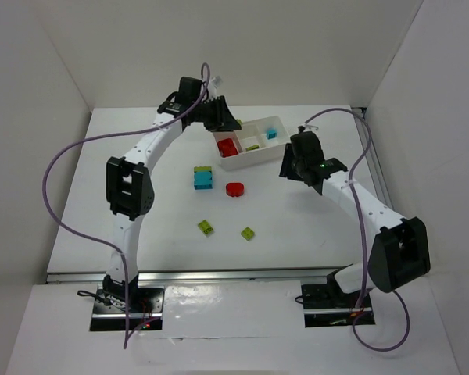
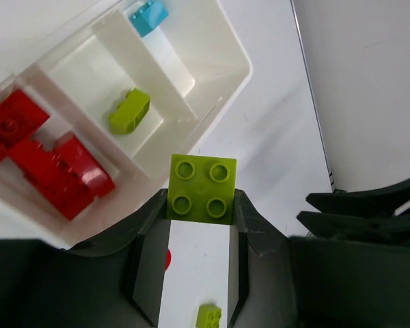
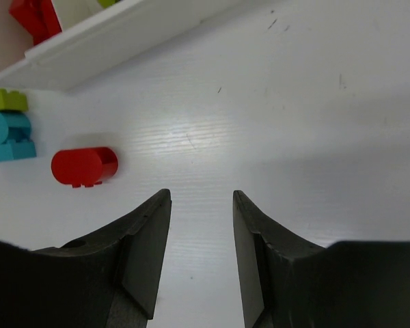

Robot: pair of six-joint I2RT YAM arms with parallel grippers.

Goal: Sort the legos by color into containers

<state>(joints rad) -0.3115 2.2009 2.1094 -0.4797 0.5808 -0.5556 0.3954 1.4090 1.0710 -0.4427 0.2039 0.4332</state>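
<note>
My left gripper (image 2: 201, 205) is shut on a lime green two-by-two brick (image 2: 201, 188) and holds it high above the back left part of the white three-compartment tray (image 2: 219, 41). The tray holds red bricks (image 2: 55, 164), one lime brick (image 2: 130, 111) in the middle and a cyan brick (image 2: 149, 17). In the top view the left gripper (image 1: 228, 123) hangs at the tray's (image 1: 258, 158) back left corner. My right gripper (image 3: 201, 198) is open and empty over bare table, right of a red rounded brick (image 3: 84, 165), and sits beside the tray's right end (image 1: 285, 162).
On the table lie a cyan brick with a lime one stacked on it (image 1: 203, 177), the red rounded brick (image 1: 235, 189), and two lime bricks (image 1: 206, 227) (image 1: 248, 233) nearer the front. White walls close in the table on the left, back and right.
</note>
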